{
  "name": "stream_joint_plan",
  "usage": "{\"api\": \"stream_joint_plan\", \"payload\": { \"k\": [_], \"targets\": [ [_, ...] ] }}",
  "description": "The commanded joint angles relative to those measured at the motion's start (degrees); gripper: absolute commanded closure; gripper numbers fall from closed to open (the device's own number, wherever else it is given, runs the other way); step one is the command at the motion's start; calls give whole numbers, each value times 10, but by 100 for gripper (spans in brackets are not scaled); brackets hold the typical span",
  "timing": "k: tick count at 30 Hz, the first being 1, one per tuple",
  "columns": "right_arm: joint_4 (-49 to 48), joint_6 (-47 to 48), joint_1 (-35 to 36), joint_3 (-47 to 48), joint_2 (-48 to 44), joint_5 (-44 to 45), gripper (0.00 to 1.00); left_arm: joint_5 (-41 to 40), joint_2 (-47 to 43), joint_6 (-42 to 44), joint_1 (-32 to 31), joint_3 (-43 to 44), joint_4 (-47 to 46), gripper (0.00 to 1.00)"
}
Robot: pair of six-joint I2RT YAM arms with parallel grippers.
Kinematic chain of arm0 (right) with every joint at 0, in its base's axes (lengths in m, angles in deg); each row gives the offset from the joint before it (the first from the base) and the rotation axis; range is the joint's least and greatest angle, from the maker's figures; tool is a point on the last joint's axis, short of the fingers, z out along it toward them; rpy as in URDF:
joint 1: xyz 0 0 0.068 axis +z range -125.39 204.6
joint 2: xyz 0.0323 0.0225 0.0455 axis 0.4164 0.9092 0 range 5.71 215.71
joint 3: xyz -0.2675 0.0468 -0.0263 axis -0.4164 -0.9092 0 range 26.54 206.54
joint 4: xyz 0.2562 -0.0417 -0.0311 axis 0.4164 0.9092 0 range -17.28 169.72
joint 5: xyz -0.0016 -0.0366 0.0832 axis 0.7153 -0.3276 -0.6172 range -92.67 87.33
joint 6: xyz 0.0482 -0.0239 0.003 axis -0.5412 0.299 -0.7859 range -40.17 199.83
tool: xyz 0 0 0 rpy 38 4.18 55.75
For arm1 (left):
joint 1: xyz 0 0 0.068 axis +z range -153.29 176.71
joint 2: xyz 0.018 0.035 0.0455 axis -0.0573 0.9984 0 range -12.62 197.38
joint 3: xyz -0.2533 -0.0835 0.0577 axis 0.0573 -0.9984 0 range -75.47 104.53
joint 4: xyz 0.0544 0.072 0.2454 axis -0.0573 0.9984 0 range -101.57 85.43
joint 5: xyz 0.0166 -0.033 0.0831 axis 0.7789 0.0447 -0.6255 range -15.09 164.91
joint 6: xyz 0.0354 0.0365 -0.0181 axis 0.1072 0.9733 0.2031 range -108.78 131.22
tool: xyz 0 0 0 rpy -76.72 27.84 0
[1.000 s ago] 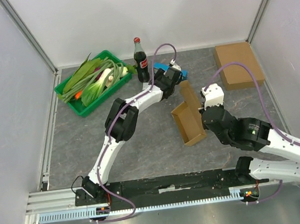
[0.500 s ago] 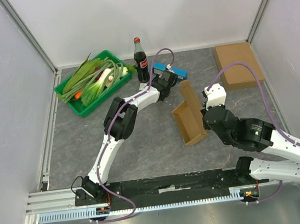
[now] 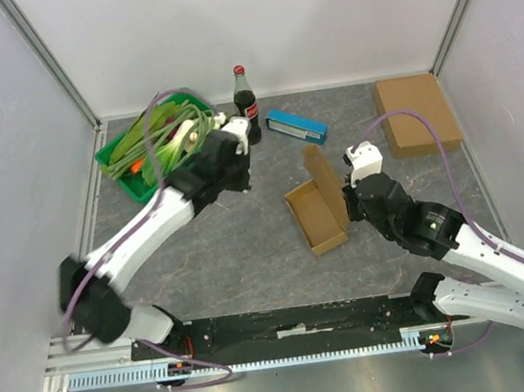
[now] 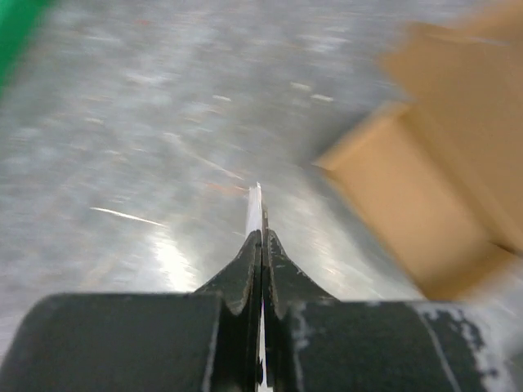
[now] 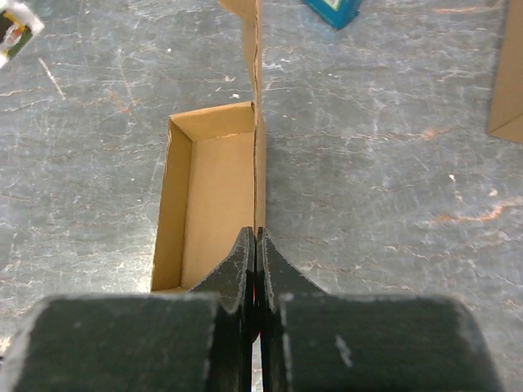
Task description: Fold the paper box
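the table (image 3: pixel 251 255) is gray and has scratches and pale marks all over it. white walls (image 3: pixel 268 21) stand around it on three sides. from the top, a green tray (image 3: pixel 106 159) full of long green veggies (image 3: pixel 140 146) sits at 10 o'clock. a dark bottle (image 3: pixel 245 102) with a red cap stands upright at 12 o'clock, just beside the tray. a little blue box (image 3: pixel 296 125) lies near the bottle, on its 4 o'clock side. a flat brown piece of cardboard (image 3: pixel 415 113) lies at 2 o'clock, by the corner of the walls.

the paper box (image 3: pixel 316 218) is brown. it lies open near the middle of the table, a bit toward 3 o'clock, and you can see its bare inside. its flap (image 3: pixel 322 171) stands up along its 3 o'clock side. the right claw (image 5: pixel 256 245) is on that same side, touching the box. in the right wrist view its two fingers are squeezed onto the thin edge of the flap. the open part of the box lies at 9 o'clock from that edge.

the left claw (image 4: pixel 261 241) is pinched together on a thin white thing. it hangs over bare table, well apart from the box. from the top, the box is at 4 o'clock from it. the left wrist view is blurry, and the box shows at 3 o'clock there.
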Motion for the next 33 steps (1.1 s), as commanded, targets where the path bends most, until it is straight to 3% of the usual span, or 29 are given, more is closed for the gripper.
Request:
{"api": "stream_joint_plan", "payload": {
  "k": [1, 2, 6, 11, 17, 19, 20, 22, 23, 27, 29, 31, 33],
  "targets": [
    [-94, 56, -38, -5, 20, -156, 100, 331, -163, -137, -3, -171, -121, 98],
    [-101, 64, -44, -2, 37, -175, 100, 410, -188, -151, -3, -191, -148, 98],
    [-139, 102, -68, 1, 66, -266, 100, 511, -241, -251, -8, -285, -299, 98],
    [-168, 149, -97, 13, 104, -368, 100, 447, -171, -226, -9, -275, -275, 98],
    [-186, 183, -133, 19, 136, -416, 100, 372, -113, -205, -9, -278, -261, 98],
    [-192, 191, -148, 23, 153, -434, 100, 357, -107, -191, -9, -295, -279, 70],
    [-195, 194, -159, 27, 161, -439, 100, 349, -111, -191, -9, -306, -294, 47],
    [-197, 217, -167, 32, 177, -454, 100, 318, -139, -185, -7, -319, -301, 11],
    [-197, 226, -176, 39, 183, -454, 100, 306, -153, -180, -6, -319, -294, 4],
    [-195, 276, -213, 66, 230, -513, 100, 177, -254, -158, 24, -335, -244, 2],
    [-184, 301, -232, 79, 262, -584, 100, 244, -295, -180, 130, -359, -258, 5],
    [-183, 333, -242, 84, 284, -632, 100, 330, -276, -183, 206, -365, -291, 7],
    [-182, 355, -259, 91, 299, -672, 100, 388, -237, -158, 231, -339, -291, 3]
  ]
}}
